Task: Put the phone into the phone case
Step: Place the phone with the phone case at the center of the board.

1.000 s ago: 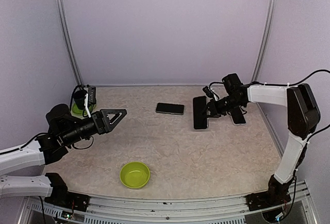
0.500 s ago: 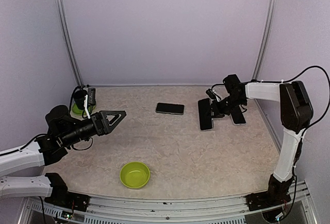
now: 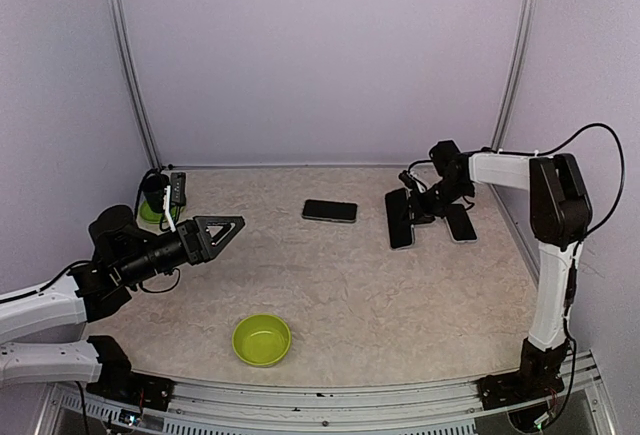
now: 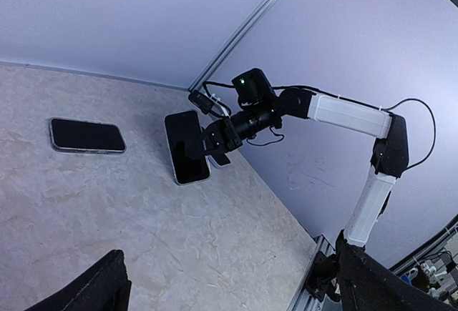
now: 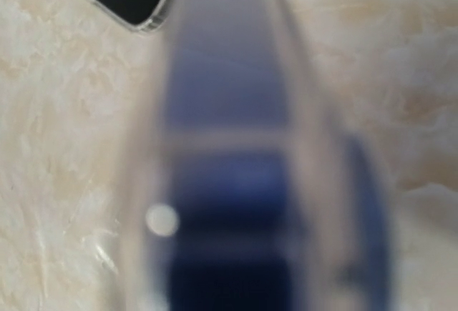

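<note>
phone case (image 3: pixel 399 220) shifted right, long axis near-far | right pincer (image 3: pixel 416 210) gripping it | left pincer (image 3: pixel 230 231) spread wide | phone (image 3: pixel 330 211) lies left-right

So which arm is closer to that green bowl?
Left. The left gripper hovers behind-left of the green bowl; the right gripper is far off, back right, holding a phone case.

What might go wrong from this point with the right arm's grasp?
1. The right gripper pinches the black slab only by one long edge, so it may pivot or slip out.
2. A second dark flat piece lies just beside that gripper and may get knocked.
3. The right wrist view is blurred by something close to the lens, so alignment there looks hard.
</note>
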Motion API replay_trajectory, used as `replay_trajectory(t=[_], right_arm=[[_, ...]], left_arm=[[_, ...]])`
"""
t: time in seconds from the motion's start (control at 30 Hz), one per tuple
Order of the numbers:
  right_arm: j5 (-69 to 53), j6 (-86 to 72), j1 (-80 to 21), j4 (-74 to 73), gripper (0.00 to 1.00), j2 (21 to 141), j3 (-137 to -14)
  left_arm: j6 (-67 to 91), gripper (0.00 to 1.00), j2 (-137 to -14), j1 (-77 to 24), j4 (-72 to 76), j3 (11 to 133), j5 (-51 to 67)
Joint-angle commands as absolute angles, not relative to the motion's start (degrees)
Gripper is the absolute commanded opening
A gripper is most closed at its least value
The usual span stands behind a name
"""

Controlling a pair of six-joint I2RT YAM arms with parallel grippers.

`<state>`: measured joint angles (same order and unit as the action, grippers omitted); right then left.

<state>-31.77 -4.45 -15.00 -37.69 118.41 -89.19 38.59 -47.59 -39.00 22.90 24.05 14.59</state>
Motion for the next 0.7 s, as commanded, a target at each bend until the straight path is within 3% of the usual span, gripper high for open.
replay_trajectory(t=[0.0,0.4,0.67], right_arm=[[-27.6,-2.6,-14.1,-38.5,0.11,122.5,-94.0],[-23.5,-2.9,-13.2,-39.7,0.24,126.3,-96.9],[-19.7,-2.7,-12.8,-40.1,0.41,126.7,-97.2]], left_arm=[[38.8,0.99,-47.4,-38.7,23.5,23.5,15.3],[39.0,0.99,-47.7,-38.6,23.5,23.5,15.2],[39.0,0.99,-48.4,-38.6,23.5,24.0,15.0]])
